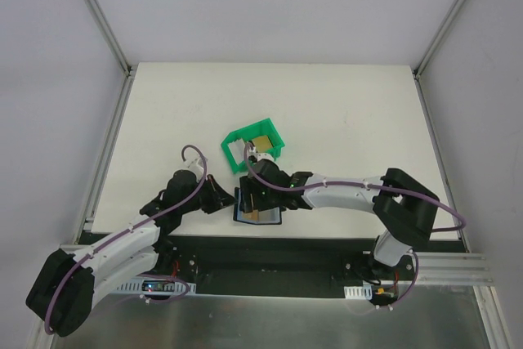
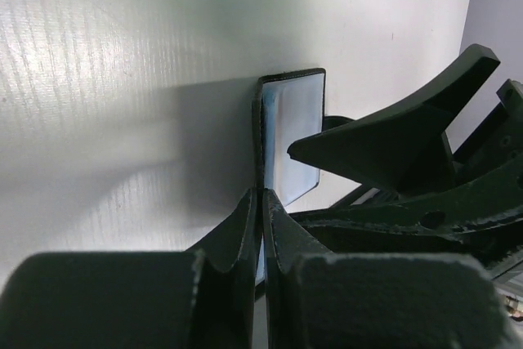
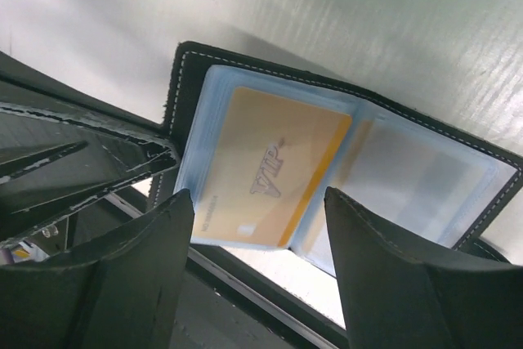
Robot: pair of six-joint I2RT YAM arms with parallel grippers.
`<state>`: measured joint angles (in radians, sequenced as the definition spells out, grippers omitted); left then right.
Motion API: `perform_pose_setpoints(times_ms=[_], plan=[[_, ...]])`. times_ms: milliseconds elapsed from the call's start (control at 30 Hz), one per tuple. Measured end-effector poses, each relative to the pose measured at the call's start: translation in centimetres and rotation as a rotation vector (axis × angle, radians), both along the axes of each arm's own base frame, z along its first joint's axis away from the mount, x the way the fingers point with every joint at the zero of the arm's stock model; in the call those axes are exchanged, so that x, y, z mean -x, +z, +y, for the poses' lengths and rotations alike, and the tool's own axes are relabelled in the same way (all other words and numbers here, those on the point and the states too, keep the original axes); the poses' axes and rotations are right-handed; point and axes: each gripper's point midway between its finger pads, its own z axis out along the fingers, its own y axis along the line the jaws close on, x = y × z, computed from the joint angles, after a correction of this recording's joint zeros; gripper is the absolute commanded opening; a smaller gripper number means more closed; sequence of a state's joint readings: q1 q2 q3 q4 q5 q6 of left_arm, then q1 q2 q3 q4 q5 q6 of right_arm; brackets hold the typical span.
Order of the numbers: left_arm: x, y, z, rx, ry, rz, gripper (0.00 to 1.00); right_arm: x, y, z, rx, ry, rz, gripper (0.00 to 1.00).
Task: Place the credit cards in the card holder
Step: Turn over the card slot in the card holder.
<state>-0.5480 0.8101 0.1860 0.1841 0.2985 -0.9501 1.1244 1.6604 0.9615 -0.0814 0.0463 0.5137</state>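
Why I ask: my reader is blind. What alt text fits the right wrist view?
An open black card holder lies on a white table with a gold VIP card in its left clear sleeve. The right fingers stand apart in the foreground, below it; the left fingers clamp its left cover.

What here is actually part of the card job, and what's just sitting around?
Part of the job: card holder, pinched at its edge by the left gripper; gold card in its sleeve, under the open right gripper; tan piece in the green bin, likely another card.
Just around: that green bin; white table.
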Motion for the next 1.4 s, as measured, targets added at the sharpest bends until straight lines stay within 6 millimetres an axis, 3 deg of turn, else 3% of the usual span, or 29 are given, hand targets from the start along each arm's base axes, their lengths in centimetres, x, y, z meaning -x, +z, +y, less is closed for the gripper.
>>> perform_pose_setpoints(times_ms=[233,667,900,1400], plan=[[0.2,0.0,-0.1,0.002,-0.007,0.005,0.00,0.1,-0.4,-0.6,0.040,-0.005,0.001,0.68],[0.2,0.4,-0.2,0.001,-0.027,-0.013,0.00,-0.3,0.0,0.3,0.097,0.000,-0.013,0.66],[0.3,0.4,-0.2,0.002,-0.031,-0.015,0.00,0.0,0.2,-0.3,0.178,0.011,-0.049,0.60],[0.4,0.5,-0.2,0.006,-0.034,-0.016,0.00,-0.5,0.3,-1.9,0.273,-0.006,-0.115,0.36]])
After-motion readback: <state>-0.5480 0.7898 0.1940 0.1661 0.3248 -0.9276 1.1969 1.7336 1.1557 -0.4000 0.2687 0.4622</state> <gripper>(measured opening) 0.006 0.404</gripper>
